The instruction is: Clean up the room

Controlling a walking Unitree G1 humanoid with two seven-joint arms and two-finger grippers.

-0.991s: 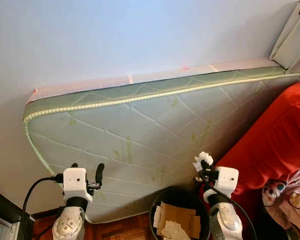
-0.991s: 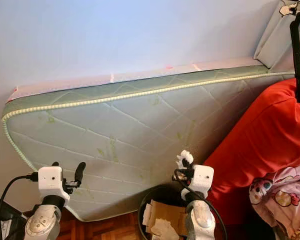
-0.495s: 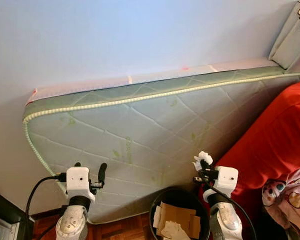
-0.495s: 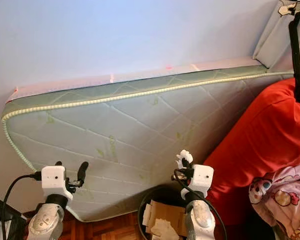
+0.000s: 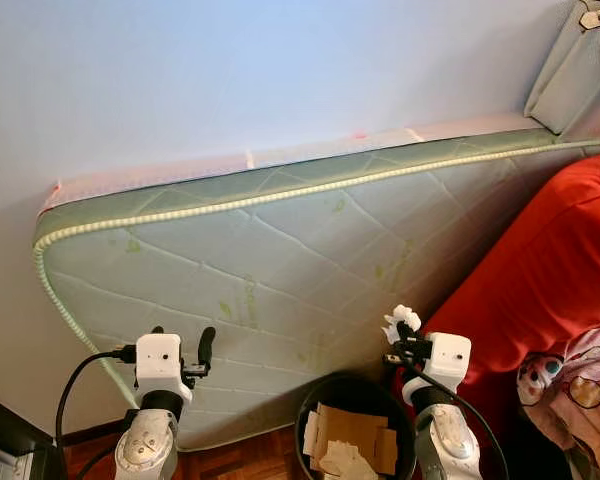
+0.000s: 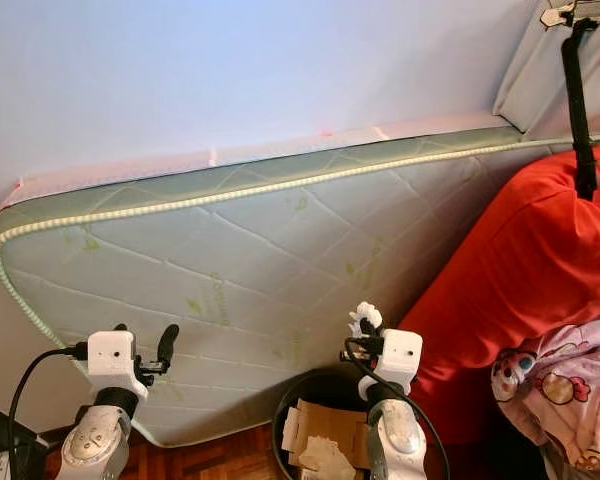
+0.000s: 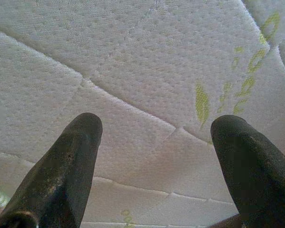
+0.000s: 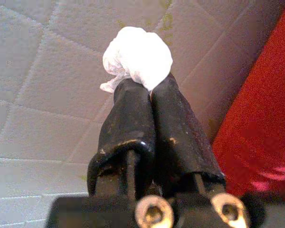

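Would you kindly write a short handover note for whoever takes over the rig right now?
Right gripper: shut on a crumpled white tissue, held up in front of the mattress, just above the far rim of the black bin.
Left gripper: open, holding nothing, facing the mattress.
The bin, low between the arms, already holds pieces of cardboard.
Done: tissue picked up and carried to the bin.
Left: bring the tissue over the bin's opening and release it. The red bedding and patterned cloth on the right probably need tidying too.

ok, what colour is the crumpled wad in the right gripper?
White. The crumpled tissue wad is pinched in the right gripper; right wrist view shows it best.
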